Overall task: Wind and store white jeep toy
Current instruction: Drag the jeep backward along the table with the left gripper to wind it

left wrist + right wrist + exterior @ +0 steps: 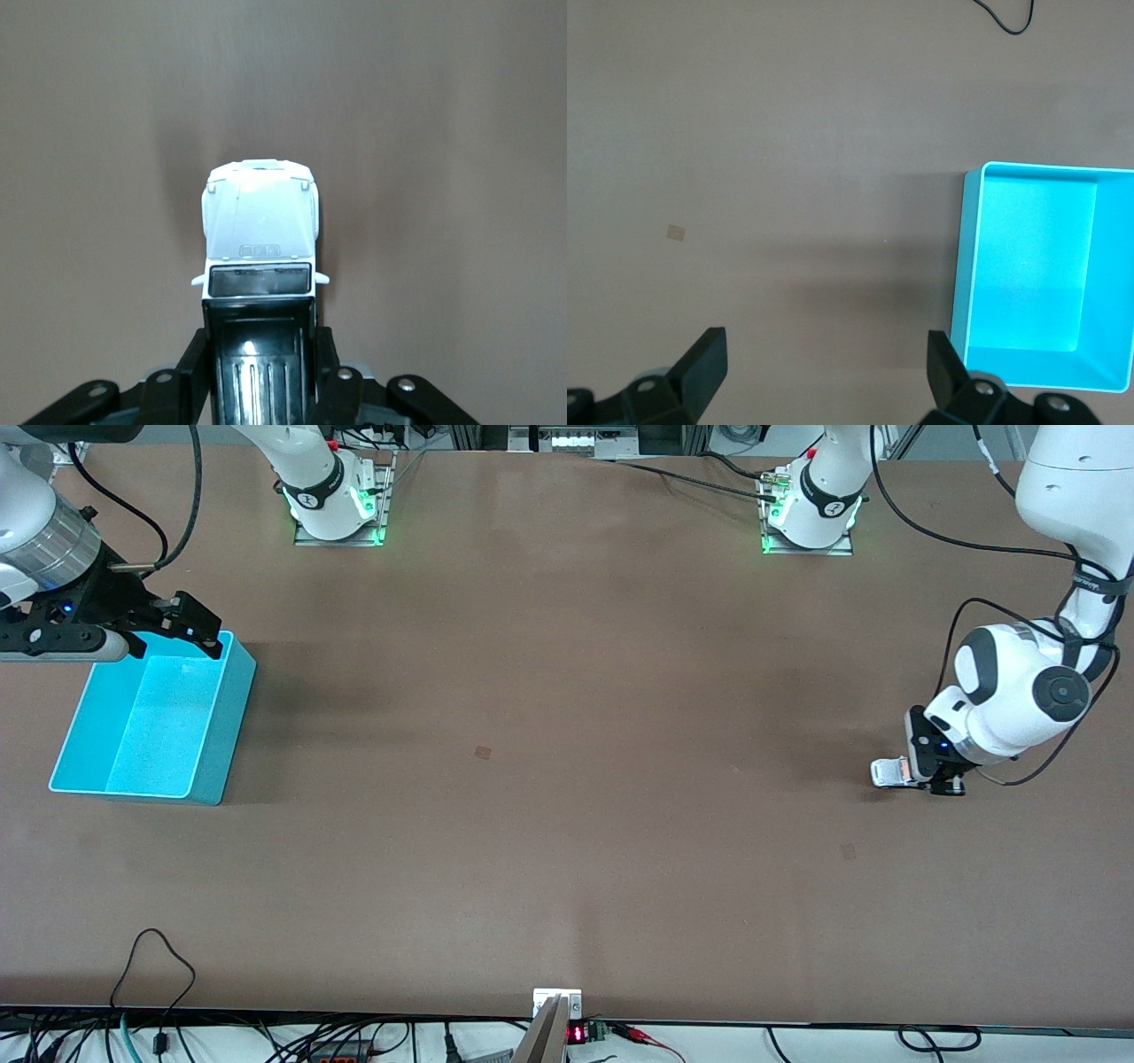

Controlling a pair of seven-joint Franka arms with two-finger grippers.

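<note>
The white jeep toy [888, 771] is a small white car with a black roof, low at the tabletop toward the left arm's end of the table. My left gripper [914, 773] is shut on it. In the left wrist view the black fingers [193, 367] clamp both sides of the black roof, and the white hood [260, 217] sticks out ahead of them. The open cyan bin [221, 722] stands at the right arm's end of the table and holds nothing. My right gripper [168, 631] hangs open over the bin's corner nearest the bases, and in the right wrist view [826, 354] nothing lies between its fingers.
The bin's wall [967, 266] shows beside the right gripper's finger. A small tan mark [483, 752] lies mid-table. Cables [151, 965] and a small device with a red display [567, 1027] sit along the table edge nearest the front camera.
</note>
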